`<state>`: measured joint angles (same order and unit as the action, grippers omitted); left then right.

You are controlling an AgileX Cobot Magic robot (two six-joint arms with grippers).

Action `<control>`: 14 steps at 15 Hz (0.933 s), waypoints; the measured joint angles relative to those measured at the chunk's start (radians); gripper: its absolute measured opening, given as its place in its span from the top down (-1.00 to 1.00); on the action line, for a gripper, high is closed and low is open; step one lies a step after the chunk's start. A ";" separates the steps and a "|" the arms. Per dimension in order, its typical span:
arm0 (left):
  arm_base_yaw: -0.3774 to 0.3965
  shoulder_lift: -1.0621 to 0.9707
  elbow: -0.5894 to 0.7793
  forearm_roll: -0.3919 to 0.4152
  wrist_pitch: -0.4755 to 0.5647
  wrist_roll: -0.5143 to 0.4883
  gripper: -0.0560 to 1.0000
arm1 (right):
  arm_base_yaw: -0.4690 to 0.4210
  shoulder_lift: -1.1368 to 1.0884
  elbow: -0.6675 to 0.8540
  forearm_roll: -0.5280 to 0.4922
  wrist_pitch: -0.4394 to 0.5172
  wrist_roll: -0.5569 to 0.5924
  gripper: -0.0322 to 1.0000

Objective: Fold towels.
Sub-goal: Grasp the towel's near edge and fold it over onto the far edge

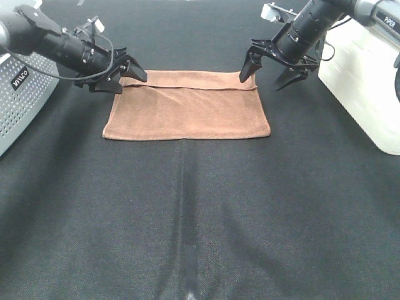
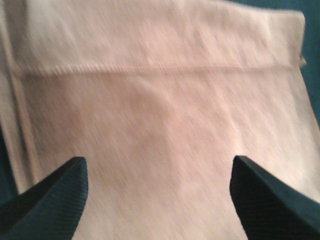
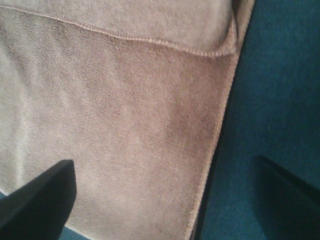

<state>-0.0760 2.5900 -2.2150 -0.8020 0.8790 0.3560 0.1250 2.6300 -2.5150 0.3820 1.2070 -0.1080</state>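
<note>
The reddish-brown towel (image 1: 187, 106) lies flat on the black table, folded once, with a stitched hem running across near its far edge. It fills the left wrist view (image 2: 165, 100) and most of the right wrist view (image 3: 115, 115). My left gripper (image 1: 130, 76) is open and empty, hovering over the towel's far left corner. My right gripper (image 1: 269, 70) is open and empty over the far right corner, one finger over the towel and the other over the table beside it. No white tag shows.
The table is covered in black cloth (image 1: 200, 219). A grey perforated box (image 1: 19, 106) stands at the left edge. A white box (image 1: 365, 87) stands at the right edge, close behind my right arm.
</note>
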 joint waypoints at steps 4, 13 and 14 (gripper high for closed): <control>-0.002 -0.087 0.073 0.145 0.067 -0.195 -0.52 | 0.000 -0.087 0.080 -0.008 0.000 0.024 -0.66; -0.007 -0.387 0.668 0.230 -0.195 -0.216 -0.52 | -0.002 -0.235 0.511 0.020 -0.022 -0.025 -0.61; -0.008 -0.380 0.672 0.231 -0.213 -0.215 -0.52 | -0.002 -0.235 0.536 0.047 -0.057 -0.039 -0.61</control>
<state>-0.0840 2.2100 -1.5430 -0.5710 0.6660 0.1410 0.1230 2.3950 -1.9790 0.4290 1.1500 -0.1470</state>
